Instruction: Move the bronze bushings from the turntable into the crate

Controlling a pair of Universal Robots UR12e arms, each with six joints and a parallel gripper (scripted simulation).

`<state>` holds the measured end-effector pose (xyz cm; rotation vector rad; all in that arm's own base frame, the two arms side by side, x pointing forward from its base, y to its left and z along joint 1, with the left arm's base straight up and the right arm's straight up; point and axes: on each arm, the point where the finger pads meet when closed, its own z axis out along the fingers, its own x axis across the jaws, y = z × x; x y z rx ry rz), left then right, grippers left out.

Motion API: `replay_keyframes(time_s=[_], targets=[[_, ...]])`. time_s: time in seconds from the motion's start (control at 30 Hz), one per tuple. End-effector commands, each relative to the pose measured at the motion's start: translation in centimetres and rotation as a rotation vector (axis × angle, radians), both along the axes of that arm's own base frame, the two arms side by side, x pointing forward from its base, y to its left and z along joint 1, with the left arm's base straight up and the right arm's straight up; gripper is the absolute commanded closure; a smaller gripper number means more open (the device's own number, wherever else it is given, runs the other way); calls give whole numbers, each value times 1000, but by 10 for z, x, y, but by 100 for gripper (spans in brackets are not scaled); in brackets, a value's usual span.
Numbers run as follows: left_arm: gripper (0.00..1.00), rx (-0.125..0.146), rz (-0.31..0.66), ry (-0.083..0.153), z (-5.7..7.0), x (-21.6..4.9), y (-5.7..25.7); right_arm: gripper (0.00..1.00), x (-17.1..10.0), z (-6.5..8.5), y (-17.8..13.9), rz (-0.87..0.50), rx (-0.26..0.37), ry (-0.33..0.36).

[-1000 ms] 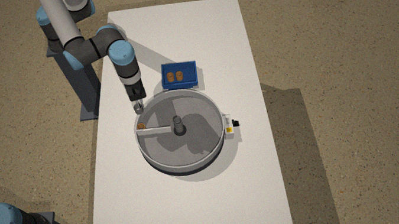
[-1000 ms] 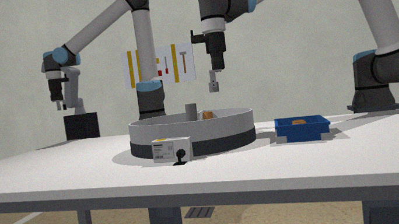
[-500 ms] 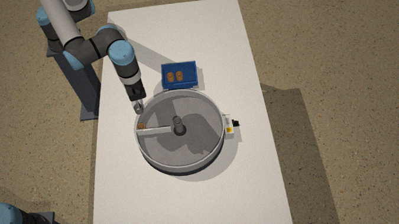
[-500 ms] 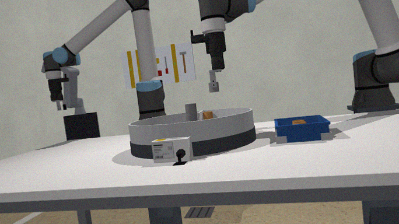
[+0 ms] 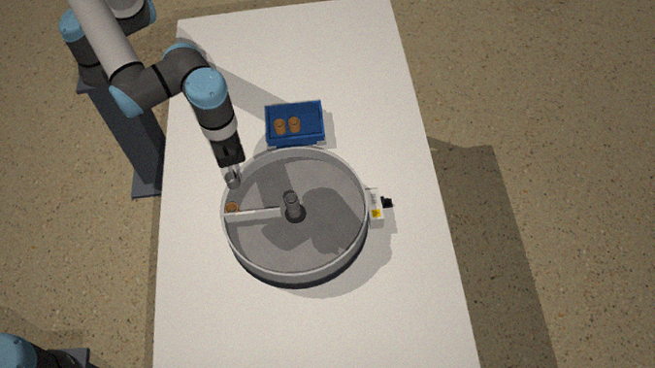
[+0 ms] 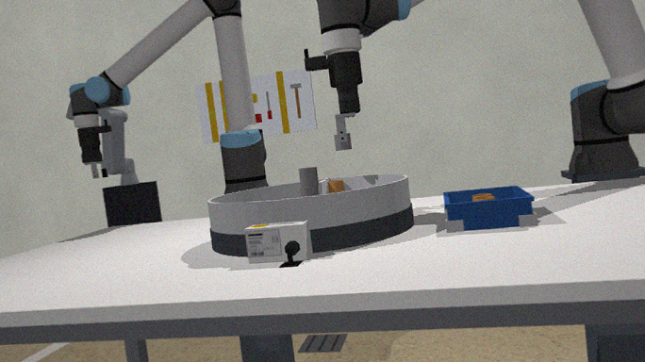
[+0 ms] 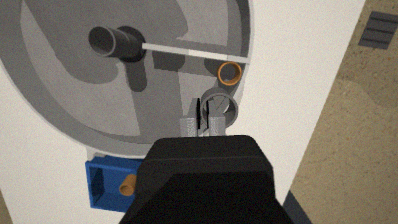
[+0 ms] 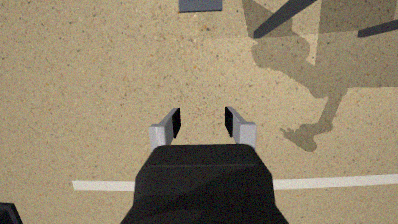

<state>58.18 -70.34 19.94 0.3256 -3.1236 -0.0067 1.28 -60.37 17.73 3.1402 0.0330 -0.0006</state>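
My left hand (image 5: 232,174) (image 6: 342,133) (image 7: 203,107) is narrow, pinching a grey steel cylindrical bushing (image 5: 232,183) (image 6: 343,142) (image 7: 234,116) by its wall – above the round grey turntable (image 5: 300,275) (image 6: 311,213) (image 7: 244,30). One orange-brown bronze ring-shaped bushing (image 5: 232,204) (image 6: 335,186) (image 7: 230,84) is inside, toward the arm-side edge of the white counter (image 5: 304,339) (image 6: 321,280) (image 7: 45,200). Two are in the blue rectangular crate (image 5: 321,134) (image 6: 489,211) (image 7: 95,197) – it sits level. My right hand (image 6: 99,172) (image 8: 202,116) is wide.

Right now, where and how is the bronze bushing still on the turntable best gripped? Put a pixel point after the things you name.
The bronze bushing (image 5: 226,208) (image 6: 335,186) (image 7: 219,73) is probably best taken from straight above, pinching its rim on the side away from the divider bar (image 5: 255,213) (image 7: 195,52): it stands upright, its open top facing up.
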Motion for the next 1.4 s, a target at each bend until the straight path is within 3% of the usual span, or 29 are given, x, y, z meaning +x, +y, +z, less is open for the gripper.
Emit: replay_keyframes(time_s=[0.0,0.27,0.33,0.77,1.37], targets=[[100,-6,2,-2,4,23,-8,0,1,0,0,1,1,0],[100,-6,2,-2,5,74,-24,0,1,0,0,1,1,0],[100,-6,2,-2,5,74,-24,0,1,0,0,1,1,0],[100,-6,2,-2,5,144,-46,0,1,0,0,1,1,0],[100,-8,2,-4,7,159,-52,0,1,0,0,1,1,0]])
